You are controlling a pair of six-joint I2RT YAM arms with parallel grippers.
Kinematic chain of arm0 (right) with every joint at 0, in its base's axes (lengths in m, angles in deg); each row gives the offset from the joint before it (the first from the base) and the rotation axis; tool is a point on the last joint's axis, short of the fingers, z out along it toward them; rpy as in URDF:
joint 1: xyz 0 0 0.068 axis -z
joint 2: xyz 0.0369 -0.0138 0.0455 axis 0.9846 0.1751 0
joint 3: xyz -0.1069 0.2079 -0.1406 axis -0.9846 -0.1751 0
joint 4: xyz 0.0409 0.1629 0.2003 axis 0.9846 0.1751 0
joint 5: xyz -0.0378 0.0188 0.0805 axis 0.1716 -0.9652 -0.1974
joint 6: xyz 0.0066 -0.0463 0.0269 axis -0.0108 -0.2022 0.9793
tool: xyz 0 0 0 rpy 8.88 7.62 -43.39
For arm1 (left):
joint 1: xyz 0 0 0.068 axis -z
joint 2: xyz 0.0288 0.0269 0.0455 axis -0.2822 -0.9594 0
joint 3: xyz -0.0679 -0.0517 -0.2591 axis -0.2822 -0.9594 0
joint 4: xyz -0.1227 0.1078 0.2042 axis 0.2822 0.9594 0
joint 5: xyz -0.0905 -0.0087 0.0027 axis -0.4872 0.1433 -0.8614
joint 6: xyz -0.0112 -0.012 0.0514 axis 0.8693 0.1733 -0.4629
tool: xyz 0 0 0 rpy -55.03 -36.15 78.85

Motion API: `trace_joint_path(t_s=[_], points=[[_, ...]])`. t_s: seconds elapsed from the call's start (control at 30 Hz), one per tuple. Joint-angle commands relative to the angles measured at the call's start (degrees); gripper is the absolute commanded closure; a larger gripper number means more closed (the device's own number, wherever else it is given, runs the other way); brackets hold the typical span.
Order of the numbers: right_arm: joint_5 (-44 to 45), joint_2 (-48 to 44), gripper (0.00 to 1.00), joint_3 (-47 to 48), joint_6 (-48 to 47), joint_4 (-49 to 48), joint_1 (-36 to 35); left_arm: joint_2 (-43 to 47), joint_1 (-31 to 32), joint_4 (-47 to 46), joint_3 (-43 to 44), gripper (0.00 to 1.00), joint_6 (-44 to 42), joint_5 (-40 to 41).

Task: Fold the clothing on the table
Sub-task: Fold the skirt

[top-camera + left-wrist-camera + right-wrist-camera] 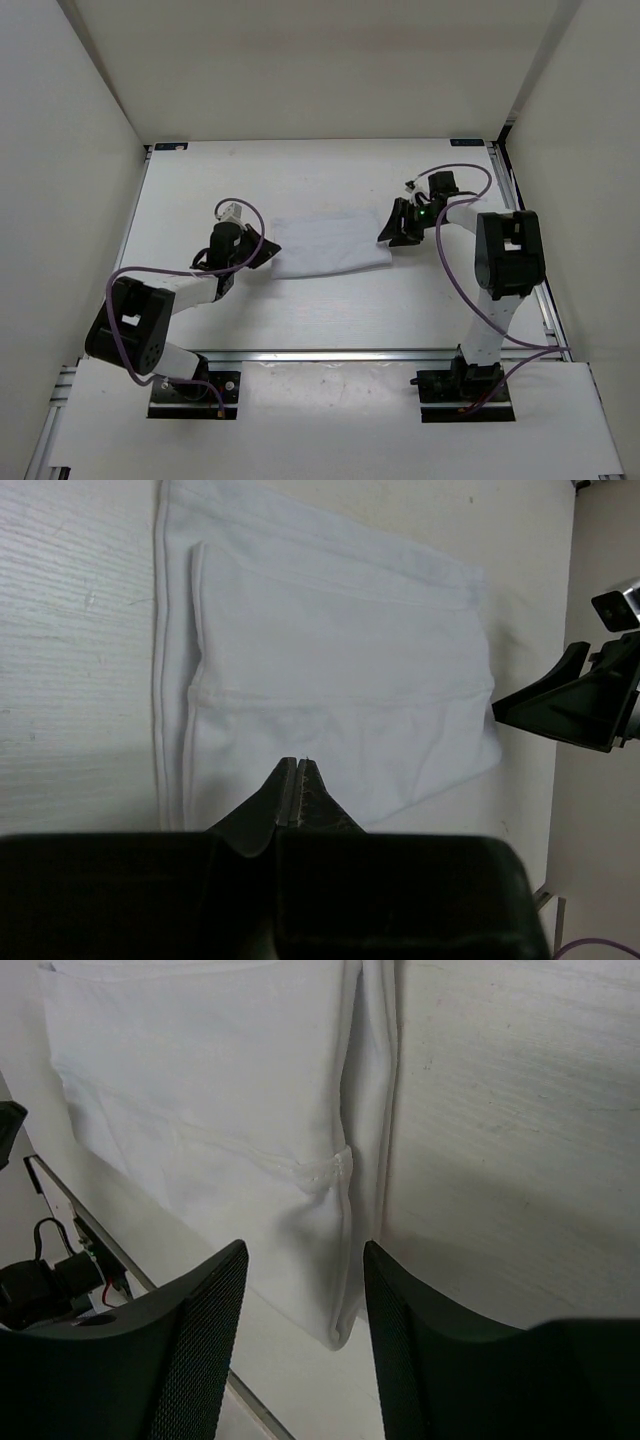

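Clothing point(330, 245), one white piece folded to a flat rectangle, lies on the tabletop point(320, 310) between the two pairs of fingers. The left fingers point(297, 780) are pressed fully together, with their tips over the short edge nearest to them. Whether fabric is caught between them, I cannot tell. The right fingers point(392, 232) stand wide apart and hold nothing. A corner of the opposite short edge lies in the gap between them, and its doubled hem runs away from the tips. Ahead of both pairs and to their outer sides, open tabletop stretches up to three white walls point(70, 200). Behind both pairs, one metal rail point(340, 353) borders the tabletop. Two purple cables point(460, 167) loop above the fingers.
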Motion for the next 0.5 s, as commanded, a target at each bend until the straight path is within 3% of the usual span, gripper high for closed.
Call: trace_joint_path(t_s=[0.0,0.17,0.47], points=[[-1.37,1.97,0.45,2.18,-0.12,-1.19,-0.61,-1.03,0.64,-0.88,1.15,1.0,-0.72,0.44],[-0.59,4.09,0.56,3.94,-1.08,-0.05,-1.58,-2.35,2.3,-0.61,0.89,1.0,-0.98,1.41],[2.4,0.67,0.51,2.71,-1.79,-0.22,1.31,-0.79,3.89,3.42,0.45,1.0,-1.33,6.58]])
